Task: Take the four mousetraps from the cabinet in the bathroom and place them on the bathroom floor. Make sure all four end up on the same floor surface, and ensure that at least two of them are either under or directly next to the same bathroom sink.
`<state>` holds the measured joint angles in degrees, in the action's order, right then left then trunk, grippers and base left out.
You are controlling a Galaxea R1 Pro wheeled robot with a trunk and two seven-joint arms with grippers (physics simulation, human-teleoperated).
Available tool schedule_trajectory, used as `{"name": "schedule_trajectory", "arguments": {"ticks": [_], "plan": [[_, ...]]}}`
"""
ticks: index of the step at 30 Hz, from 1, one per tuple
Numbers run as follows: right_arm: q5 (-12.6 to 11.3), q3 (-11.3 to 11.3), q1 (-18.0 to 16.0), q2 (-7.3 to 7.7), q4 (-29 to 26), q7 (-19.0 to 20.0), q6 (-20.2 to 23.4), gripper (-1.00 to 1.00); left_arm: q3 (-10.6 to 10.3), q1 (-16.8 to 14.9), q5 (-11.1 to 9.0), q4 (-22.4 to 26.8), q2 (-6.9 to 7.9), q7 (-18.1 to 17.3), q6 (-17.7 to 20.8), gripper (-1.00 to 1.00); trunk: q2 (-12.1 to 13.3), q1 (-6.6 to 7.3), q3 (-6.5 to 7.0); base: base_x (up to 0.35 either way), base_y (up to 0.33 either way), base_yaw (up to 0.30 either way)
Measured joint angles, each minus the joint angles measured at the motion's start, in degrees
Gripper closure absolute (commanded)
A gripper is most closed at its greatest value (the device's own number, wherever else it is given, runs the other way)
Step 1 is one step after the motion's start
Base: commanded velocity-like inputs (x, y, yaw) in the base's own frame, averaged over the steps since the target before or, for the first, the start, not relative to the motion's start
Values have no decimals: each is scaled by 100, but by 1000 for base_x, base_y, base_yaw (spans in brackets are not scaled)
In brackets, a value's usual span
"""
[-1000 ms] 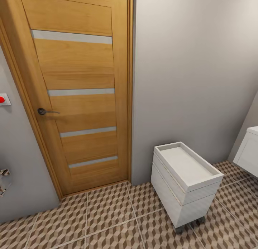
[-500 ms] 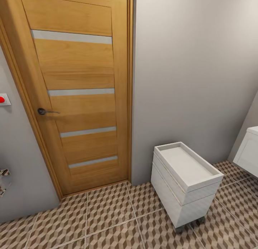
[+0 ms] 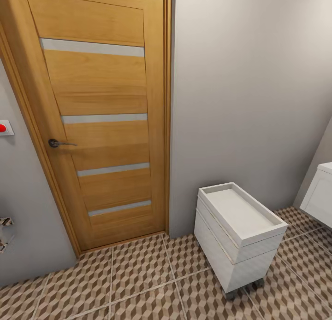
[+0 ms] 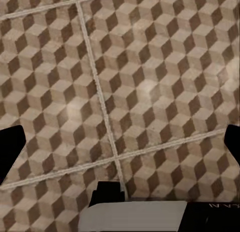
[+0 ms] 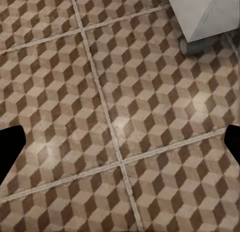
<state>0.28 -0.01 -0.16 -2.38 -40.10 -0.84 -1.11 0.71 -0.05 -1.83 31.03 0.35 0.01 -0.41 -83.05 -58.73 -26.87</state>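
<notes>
Both arms hung over the bathroom floor (image 3: 138, 274), its cube-patterned tiles directly below each. The left gripper (image 4: 120, 142) had its fingers spread wide, nothing between them; the right gripper (image 5: 120, 142) likewise gaped open. Just beyond the right one stood a white wheeled drawer unit (image 3: 237, 235), beside a closed wooden door (image 3: 99, 117).

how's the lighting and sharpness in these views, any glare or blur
Head view: even, soft light, sharp, faint shadow under the white drawer unit. Left wrist view: tiled floor slightly soft, with pale sheen patches. Right wrist view: similar glare spots on the tiles, caster wheel a bit blurred.
</notes>
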Motion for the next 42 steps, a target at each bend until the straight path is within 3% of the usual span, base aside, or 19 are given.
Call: {"name": "schedule_trajectory", "arguments": {"ticks": [4,11,17,20,42], "plan": [[-19,-3,0,1,-45,0,-199,-100,-3,1,-81,169,-10,4,-6,-100,0,0,0,0,0,0],[-31,21,0,-43,45,-4,-533,-100,-22,4,-115,25,-20,-9,-111,-100,0,0,-1,0,0,0],[-24,32,1,-51,388,-8,-1469,-100,-38,1,-119,-19,-18,-16,-265,-100,0,0,-1,0,0,0],[-22,34,0,-55,498,-10,-1710,-100,-42,1,-120,-25,-18,-21,-280,-100,0,0,-1,0,0,0],[-13,33,0,-52,581,-12,-1898,-100,-41,2,-120,-81,-10,-25,-291,-100,0,0,-1,0,0,0]]}}
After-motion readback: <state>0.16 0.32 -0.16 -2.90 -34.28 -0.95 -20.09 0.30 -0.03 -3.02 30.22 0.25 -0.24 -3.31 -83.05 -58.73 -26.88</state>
